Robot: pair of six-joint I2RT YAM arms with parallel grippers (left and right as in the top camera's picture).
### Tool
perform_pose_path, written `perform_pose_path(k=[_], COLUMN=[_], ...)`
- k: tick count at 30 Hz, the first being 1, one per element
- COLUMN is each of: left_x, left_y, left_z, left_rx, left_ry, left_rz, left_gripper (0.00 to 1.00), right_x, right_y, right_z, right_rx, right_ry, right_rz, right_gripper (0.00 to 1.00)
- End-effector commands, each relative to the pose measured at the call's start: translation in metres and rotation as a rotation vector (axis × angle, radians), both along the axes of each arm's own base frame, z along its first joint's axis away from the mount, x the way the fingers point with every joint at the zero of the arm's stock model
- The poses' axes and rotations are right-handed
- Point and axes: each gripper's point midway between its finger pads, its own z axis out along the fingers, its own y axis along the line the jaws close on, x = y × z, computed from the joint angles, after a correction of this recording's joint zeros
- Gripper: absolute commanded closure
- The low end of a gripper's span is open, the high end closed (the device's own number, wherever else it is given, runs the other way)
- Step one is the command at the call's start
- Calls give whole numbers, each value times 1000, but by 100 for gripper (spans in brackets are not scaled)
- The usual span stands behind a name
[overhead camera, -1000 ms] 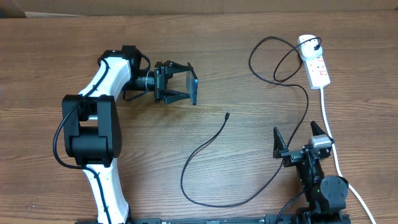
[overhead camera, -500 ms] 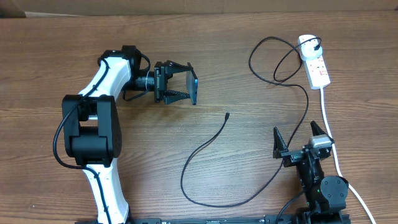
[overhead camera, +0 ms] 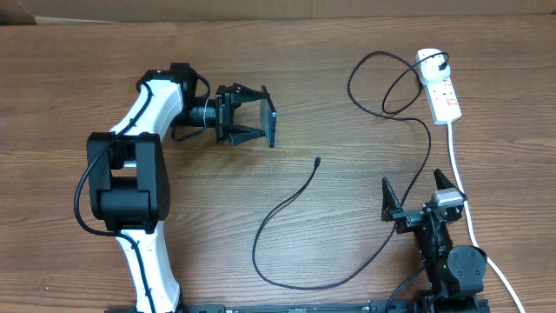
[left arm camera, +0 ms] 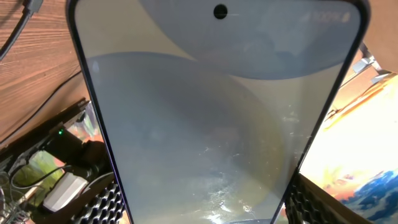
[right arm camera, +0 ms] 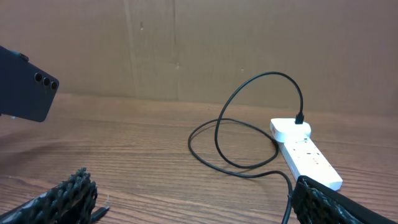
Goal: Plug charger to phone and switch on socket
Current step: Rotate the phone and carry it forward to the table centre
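My left gripper (overhead camera: 258,118) is shut on the phone (overhead camera: 271,120), holding it on edge above the table at the upper left. In the left wrist view the pale screen of the phone (left arm camera: 211,106) fills the frame between the gripper's fingers (left arm camera: 102,202). The black charger cable (overhead camera: 287,204) loops across the table, its small tip (overhead camera: 318,161) lying free near the middle. Its other end is plugged into the white socket (overhead camera: 439,85) at the far right. My right gripper (overhead camera: 415,193) stands open near the front right, holding nothing. The right wrist view shows the socket (right arm camera: 308,154), the cable (right arm camera: 230,134) and the phone's dark back (right arm camera: 28,84).
A thick white cord (overhead camera: 460,187) runs from the socket down the right side, passing close to the right arm. A cardboard wall (right arm camera: 199,43) closes off the far edge of the wooden table (overhead camera: 365,261).
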Motion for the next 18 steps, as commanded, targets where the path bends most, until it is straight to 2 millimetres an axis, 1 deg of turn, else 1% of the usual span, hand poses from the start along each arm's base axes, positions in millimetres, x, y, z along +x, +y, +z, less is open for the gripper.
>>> perform_pose_path(k=[1,9,14,18], left_x=[4,5,9,15], left_y=[-4,1,8,18], left_z=[9,-22,-51,-73], left_rx=[-36,144,315,462], left_ry=[-49,-68,-60,-43], left_rz=[-4,-23,-23,-7], left_gripper=[32,31,32,33], right_x=[0,0,0,0], right_y=[1,1,1,1], right_z=[-1,-1,-1,-1], right_rx=[-1,-1,-1,-1], right_ry=[-6,-6,-6,-6], right_rz=[3,3,3,3], right_gripper=[0,0,0,0])
